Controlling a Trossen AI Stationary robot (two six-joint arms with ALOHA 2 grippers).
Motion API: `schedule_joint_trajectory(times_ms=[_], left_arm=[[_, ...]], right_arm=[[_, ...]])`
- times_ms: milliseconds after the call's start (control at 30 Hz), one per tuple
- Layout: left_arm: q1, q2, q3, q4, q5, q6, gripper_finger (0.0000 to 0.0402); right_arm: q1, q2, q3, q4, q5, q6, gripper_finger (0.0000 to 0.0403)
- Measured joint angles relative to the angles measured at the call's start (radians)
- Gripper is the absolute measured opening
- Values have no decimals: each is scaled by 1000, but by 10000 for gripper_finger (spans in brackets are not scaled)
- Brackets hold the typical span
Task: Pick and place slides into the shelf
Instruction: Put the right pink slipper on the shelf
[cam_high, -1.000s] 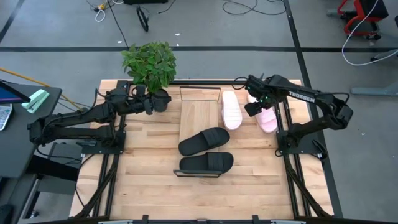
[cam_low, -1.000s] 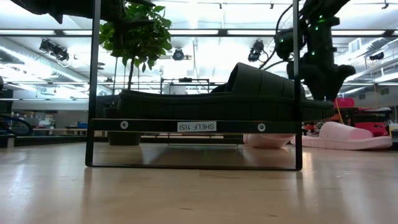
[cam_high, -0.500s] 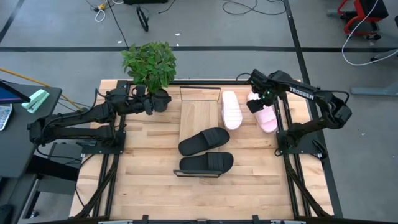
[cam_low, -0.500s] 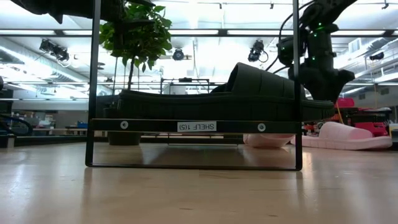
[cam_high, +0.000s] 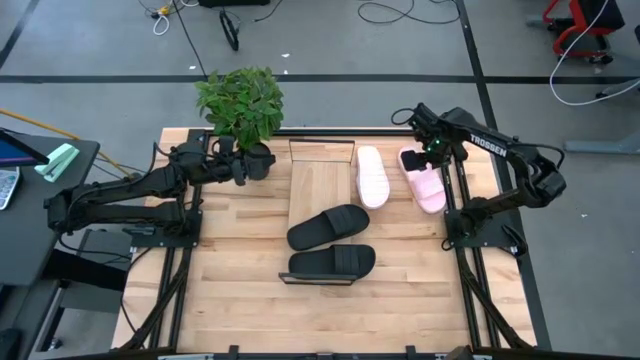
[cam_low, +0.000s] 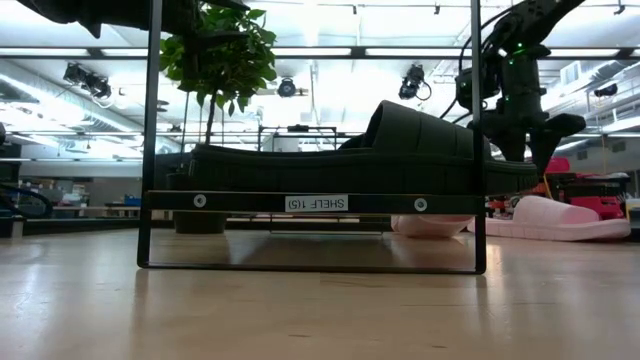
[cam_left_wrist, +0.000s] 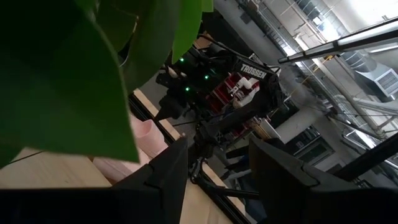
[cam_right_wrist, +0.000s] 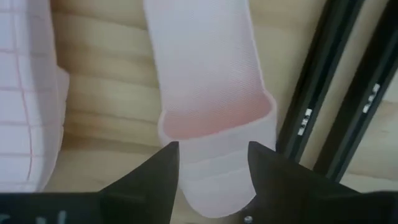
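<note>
Right gripper (cam_right_wrist: 208, 171) is hovering, jaws wide and empty; the pink slide (cam_right_wrist: 208, 81) is lying directly beneath, stretching lengthwise ahead; left arm is waiting farther off.

The wooden tabletop (cam_high: 230, 270) carries a potted plant (cam_high: 241, 105) at its far left corner. The shelf (cam_high: 318, 185) stands mid-table, running from far edge toward the near edge; two black slides (cam_high: 328, 227) lie across its near end. Two pale pink slides (cam_high: 373, 177) rest on the tabletop beside the shelf, toward the far right corner.
</note>
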Motion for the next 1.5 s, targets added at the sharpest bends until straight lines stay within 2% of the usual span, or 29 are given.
schedule_joint_trajectory(times_ms=[167, 433, 633, 833, 967, 1067, 1233, 1333, 1500], left_arm=[[0, 0, 0, 0, 0, 1, 173], [0, 0, 0, 0, 6, 25, 176], [0, 0, 0, -1, 26, 50, 174], [0, 0, 0, -1, 26, 52, 178], [0, 0, 0, -1, 26, 54, 173], [0, 0, 0, -1, 26, 69, 173], [0, 0, 0, -6, 26, 88, 177], [0, 0, 0, -18, 26, 88, 178], [0, 0, 0, -35, 26, 92, 173]], right_arm=[[-12, 0, 0, -64, -15, 34, 197], [101, -45, 0, -150, 11, -83, 197], [231, -112, -20, -216, 4, -106, 197], [433, -242, -184, -249, -83, -102, 197], [567, -316, -246, -248, -55, -120, 198], [651, -350, -245, -237, -5, -213, 205], [744, -361, -248, -187, 19, -248, 227], [760, -335, -261, -133, -4, -187, 244], [768, -270, -287, -70, -6, -194, 275]])
